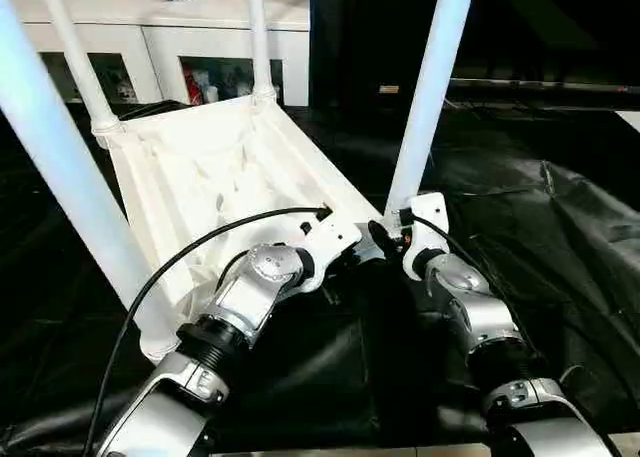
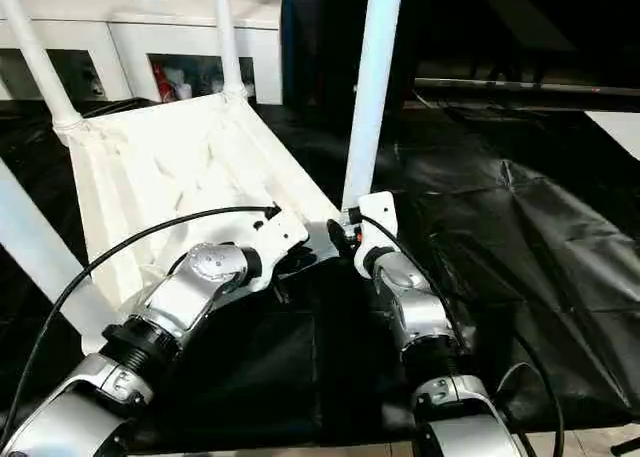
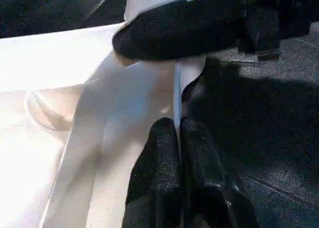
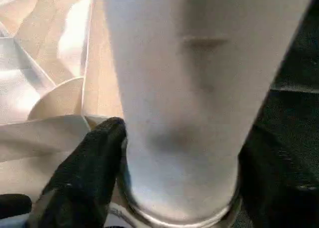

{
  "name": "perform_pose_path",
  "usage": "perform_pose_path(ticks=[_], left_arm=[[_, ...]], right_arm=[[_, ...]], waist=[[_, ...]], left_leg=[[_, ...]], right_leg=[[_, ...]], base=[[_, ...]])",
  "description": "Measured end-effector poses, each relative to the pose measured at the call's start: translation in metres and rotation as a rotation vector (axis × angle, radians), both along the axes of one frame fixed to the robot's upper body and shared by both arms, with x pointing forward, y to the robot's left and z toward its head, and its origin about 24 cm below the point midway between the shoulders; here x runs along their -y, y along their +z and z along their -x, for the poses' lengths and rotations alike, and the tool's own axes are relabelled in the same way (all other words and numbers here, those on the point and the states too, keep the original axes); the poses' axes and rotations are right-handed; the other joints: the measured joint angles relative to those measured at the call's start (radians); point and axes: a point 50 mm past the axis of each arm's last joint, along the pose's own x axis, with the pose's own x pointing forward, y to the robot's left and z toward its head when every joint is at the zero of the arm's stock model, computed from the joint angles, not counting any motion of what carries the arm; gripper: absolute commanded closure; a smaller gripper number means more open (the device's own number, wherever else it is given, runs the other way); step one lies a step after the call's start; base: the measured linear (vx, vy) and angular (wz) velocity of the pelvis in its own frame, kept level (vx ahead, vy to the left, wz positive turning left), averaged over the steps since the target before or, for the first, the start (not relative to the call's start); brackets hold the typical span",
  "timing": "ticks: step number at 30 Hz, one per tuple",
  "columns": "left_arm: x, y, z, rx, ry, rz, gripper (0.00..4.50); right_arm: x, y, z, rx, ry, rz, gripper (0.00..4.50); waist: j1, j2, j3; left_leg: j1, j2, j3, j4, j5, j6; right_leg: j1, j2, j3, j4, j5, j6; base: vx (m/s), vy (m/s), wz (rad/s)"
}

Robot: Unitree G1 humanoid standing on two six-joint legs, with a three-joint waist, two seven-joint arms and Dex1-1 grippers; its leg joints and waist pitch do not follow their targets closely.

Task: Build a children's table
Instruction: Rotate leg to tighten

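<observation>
Seating the last leg looks like the step in hand: the tabletop (image 1: 215, 167) lies upside down, ribbed side up, across the left and centre of the frame on a black sheet (image 1: 560, 237), and four legs stand up from its corners, one at upper left (image 1: 80, 62), one at upper centre (image 1: 258, 37), one big and close along the left edge (image 1: 60, 167), and one right of centre (image 1: 430, 87) at the near corner where both arms work. Right gripper (image 4: 164, 153) is spread around the base of that near leg, one black finger (image 4: 87, 163) lying against the tube just above its socket; whether it presses hard I cannot tell. Left gripper (image 3: 179, 163) has its fingers pressed together, tips at the tabletop's thin edge beside that corner, pinching that edge. Next move, by my guess, calls for bracing the top and pushing the leg fully home, then letting go. Count: one tabletop, four legs, two grippers, one white cabinet (image 1: 160, 37) at upper left
</observation>
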Motion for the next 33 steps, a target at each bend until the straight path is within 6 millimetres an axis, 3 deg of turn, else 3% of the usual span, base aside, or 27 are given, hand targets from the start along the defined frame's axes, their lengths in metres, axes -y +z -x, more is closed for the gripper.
perform_pose_path(ticks=[6, 9, 11, 15, 19, 25, 30, 33], left_arm=[[-0.003, 0.001, 0.0, 0.011, -0.026, 0.0, 4.5], [-0.004, 0.002, 0.001, 0.01, -0.062, 0.003, 4.5], [-0.016, 0.002, 0.001, 0.015, -0.097, -0.003, 4.5], [-0.037, 0.003, 0.008, 0.014, -0.211, -0.006, 4.5], [-0.054, 0.003, 0.025, -0.033, -0.378, 0.007, 4.5], [-0.069, 0.005, 0.038, -0.09, -0.506, 0.021, 4.5], [-0.072, 0.005, 0.038, -0.085, -0.508, 0.01, 4.5], [-0.072, 0.005, 0.037, -0.083, -0.503, 0.008, 3.93]], right_arm=[[0.011, 0.004, 0.005, 0.009, 0.117, -0.04, 0.43], [0.032, 0.012, 0.017, 0.018, 0.246, -0.068, 0.43], [0.048, 0.024, 0.032, 0.041, 0.392, -0.07, 0.43], [0.06, 0.033, 0.053, 0.025, 0.559, -0.108, 0.43], [0.089, 0.038, 0.061, 0.003, 0.536, -0.106, 0.43], [0.103, 0.039, 0.066, -0.001, 0.489, -0.098, 0.43], [0.097, 0.035, 0.063, 0.017, 0.431, -0.09, 0.43], [0.09, 0.031, 0.062, 0.024, 0.412, -0.111, 0.34]], waist=[[0.001, 0.002, 0.001], [0.009, 0.007, 0.002], [0.015, 0.011, 0.0], [0.014, 0.021, -0.002], [0.026, 0.031, -0.002], [0.03, 0.038, -0.001], [0.025, 0.042, 0.0], [0.025, 0.044, 0.0]], left_leg=[[-0.001, 0.0, 0.0, -0.002, 0.0, 0.0], [-0.002, 0.0, 0.0, -0.004, 0.0, 0.0], [-0.002, 0.001, 0.0, -0.007, 0.0, 0.0], [-0.003, 0.001, -0.003, -0.011, 0.0, 0.0], [-0.004, 0.001, -0.002, -0.006, 0.0, 0.0], [-0.005, 0.001, 0.002, 0.0, -0.001, 0.002], [-0.004, 0.001, 0.001, -0.002, -0.001, 0.001], [-0.004, 0.001, 0.001, -0.002, -0.001, 0.001]], right_leg=[[-0.001, 0.0, 0.0, 0.0, 0.0, 0.0], [-0.001, 0.0, -0.001, 0.0, 0.001, 0.001], [0.0, 0.001, 0.0, 0.002, 0.001, 0.001], [-0.001, 0.003, -0.001, 0.001, -0.001, 0.003], [-0.002, 0.002, -0.001, 0.002, -0.001, -0.001], [-0.001, 0.0, 0.001, 0.0, -0.002, -0.002], [-0.001, 0.001, 0.0, 0.002, -0.002, -0.001], [-0.001, 0.001, 0.0, 0.002, -0.002, -0.001]], base=[[0.0, 0.0, 0.0], [0.0, 0.0, 0.0], [0.0, 0.0, 0.0], [0.0, 0.0, 0.0], [0.0, 0.0, 0.0], [0.0, 0.0, 0.0], [0.0, 0.0, 0.0], [0.0, 0.0, 0.0]])
